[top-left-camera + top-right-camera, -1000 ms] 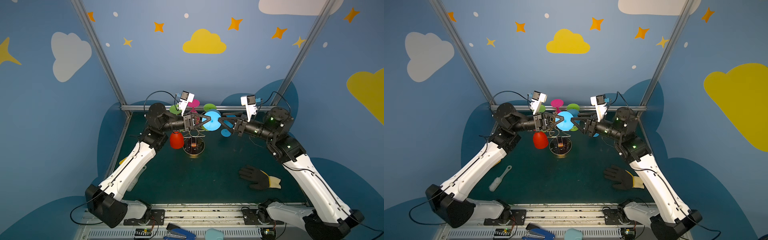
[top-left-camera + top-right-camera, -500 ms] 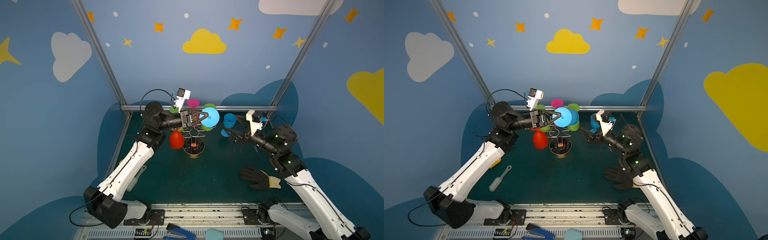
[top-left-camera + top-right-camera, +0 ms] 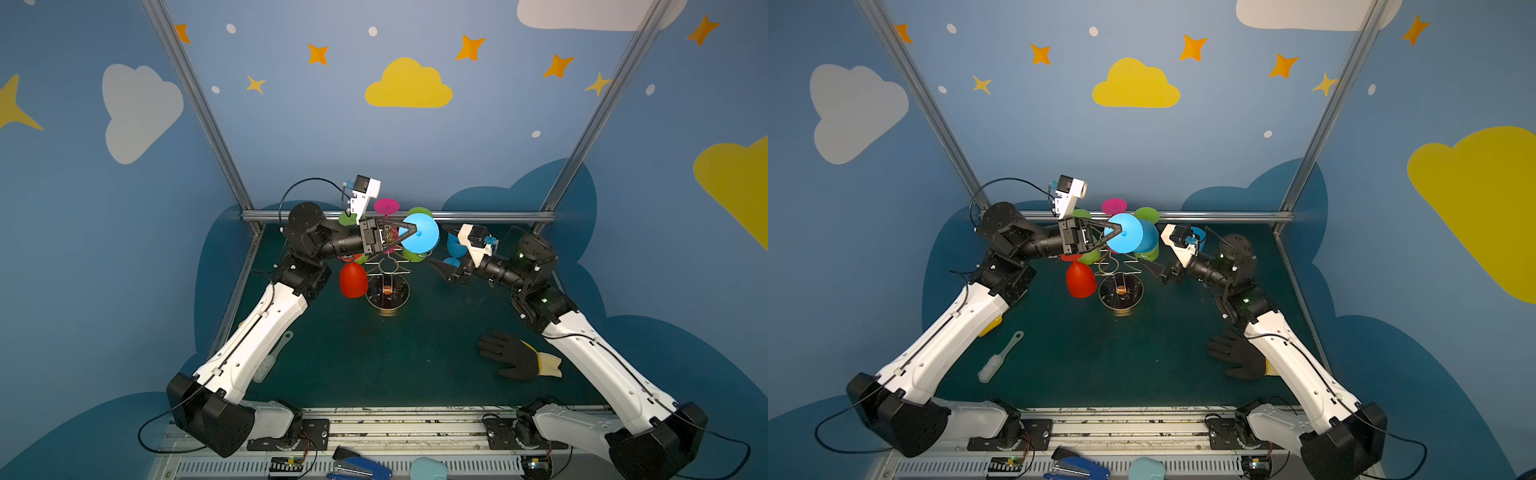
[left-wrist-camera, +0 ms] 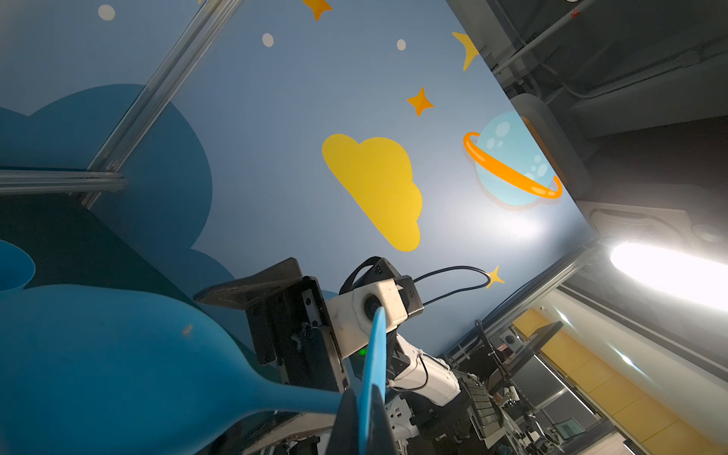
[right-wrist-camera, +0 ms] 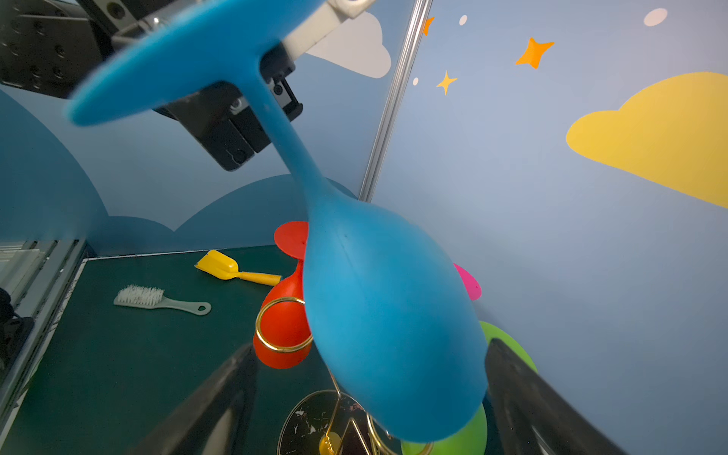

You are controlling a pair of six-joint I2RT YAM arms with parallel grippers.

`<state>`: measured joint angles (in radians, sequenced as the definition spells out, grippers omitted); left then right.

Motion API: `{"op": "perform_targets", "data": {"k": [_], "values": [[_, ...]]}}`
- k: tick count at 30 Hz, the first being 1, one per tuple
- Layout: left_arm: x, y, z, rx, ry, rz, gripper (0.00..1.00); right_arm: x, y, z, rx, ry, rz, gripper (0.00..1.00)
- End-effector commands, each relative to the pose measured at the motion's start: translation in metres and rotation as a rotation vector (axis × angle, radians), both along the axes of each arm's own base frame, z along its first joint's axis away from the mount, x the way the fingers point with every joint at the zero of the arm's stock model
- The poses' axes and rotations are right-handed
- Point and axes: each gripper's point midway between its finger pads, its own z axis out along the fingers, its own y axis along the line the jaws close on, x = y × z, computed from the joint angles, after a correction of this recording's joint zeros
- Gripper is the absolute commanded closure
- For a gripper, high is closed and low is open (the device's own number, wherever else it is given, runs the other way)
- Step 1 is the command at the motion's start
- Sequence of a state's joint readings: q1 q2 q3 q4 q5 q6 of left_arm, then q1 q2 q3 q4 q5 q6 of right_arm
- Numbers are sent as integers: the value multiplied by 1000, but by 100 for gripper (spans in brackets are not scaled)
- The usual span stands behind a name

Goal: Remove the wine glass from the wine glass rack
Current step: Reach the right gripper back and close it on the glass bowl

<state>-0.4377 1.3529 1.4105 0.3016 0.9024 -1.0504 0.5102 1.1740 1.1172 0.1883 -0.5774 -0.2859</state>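
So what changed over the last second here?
The right tool opened wider and drew back to the right, away from the blue wine glass. The left tool stays shut on that glass by its foot, roughly in place. The wine glass rack, red glass and glove have not moved.

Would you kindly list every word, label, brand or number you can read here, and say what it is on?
None can be read.
The blue wine glass, the wine glass rack, the glove and the stapler show no lettering.
A small sticker on the gear beyond the cell, in the left wrist view, is too small and blurred to read.
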Motion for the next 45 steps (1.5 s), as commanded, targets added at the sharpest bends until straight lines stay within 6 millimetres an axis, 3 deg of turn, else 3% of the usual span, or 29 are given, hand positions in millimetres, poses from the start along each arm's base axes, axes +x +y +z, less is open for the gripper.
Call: {"op": "perform_targets", "data": {"k": [1,18,20,25,30,33,36,39,45], "values": [[-18,7,24,-32,-69,-16,97,-3,6,27,28,-100,32,11],[-32,9,31,-50,-72,-55,97,19,37,17,-3,-79,65,12],[-31,8,29,-48,-72,-54,97,18,38,17,-2,-73,66,17],[-28,7,27,-43,-68,-49,96,16,38,11,-10,-36,51,40],[-28,9,28,-39,-90,-33,77,13,30,9,-11,28,7,56],[-27,11,28,-27,-112,-7,48,9,22,8,-16,67,-24,62],[-24,16,25,-6,-136,44,27,5,10,5,-19,126,-76,68],[-19,21,21,33,-217,129,19,0,-6,0,-31,198,-150,72],[14,39,-2,222,-443,403,18,-13,-42,-16,-80,356,-297,78]]}}
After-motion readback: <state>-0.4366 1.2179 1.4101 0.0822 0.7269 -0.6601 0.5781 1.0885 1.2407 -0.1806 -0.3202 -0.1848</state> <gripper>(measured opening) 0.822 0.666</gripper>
